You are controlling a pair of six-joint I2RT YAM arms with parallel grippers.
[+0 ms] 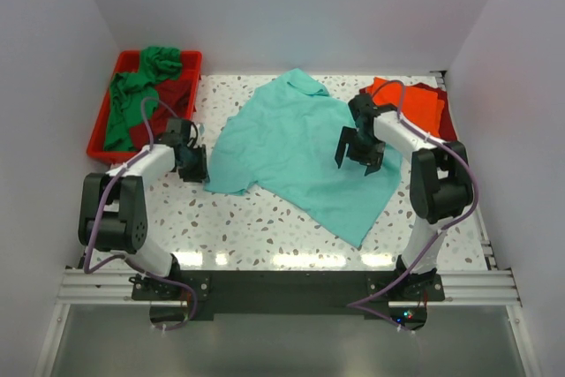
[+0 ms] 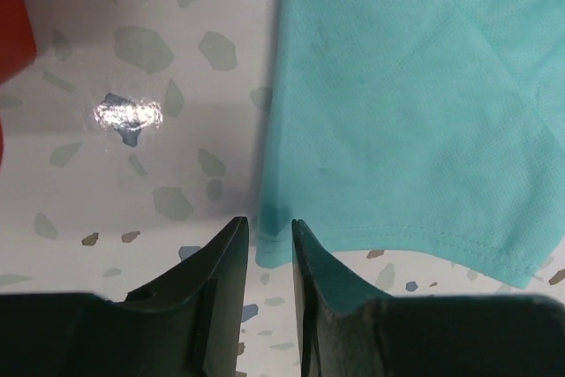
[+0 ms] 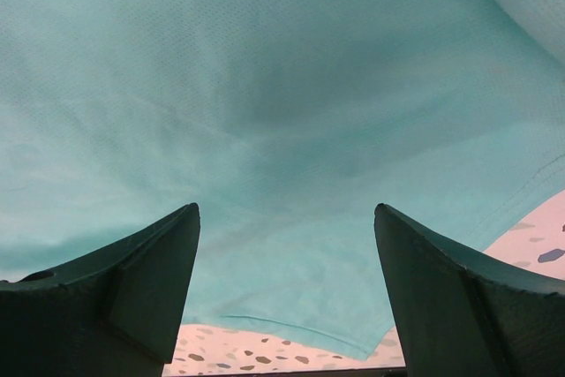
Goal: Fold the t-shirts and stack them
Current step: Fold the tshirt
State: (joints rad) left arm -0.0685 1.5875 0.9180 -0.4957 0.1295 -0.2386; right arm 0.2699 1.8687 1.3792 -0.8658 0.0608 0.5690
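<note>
L gripper (image 2: 267,221) sitting at teal t-shirt (image 1: 291,147) hem corner, jaws nearly together, can't tell if pinching; R gripper (image 3: 286,209) hovering spread wide above it mid-table (green t-shirt (image 1: 146,72) lying in red tray (image 1: 94,140))

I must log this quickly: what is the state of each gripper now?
Left gripper: narrowly open, corner of the light teal cloth t-shirt between its fingers.
Right gripper: wide open above that t-shirt, holding nothing.
</note>
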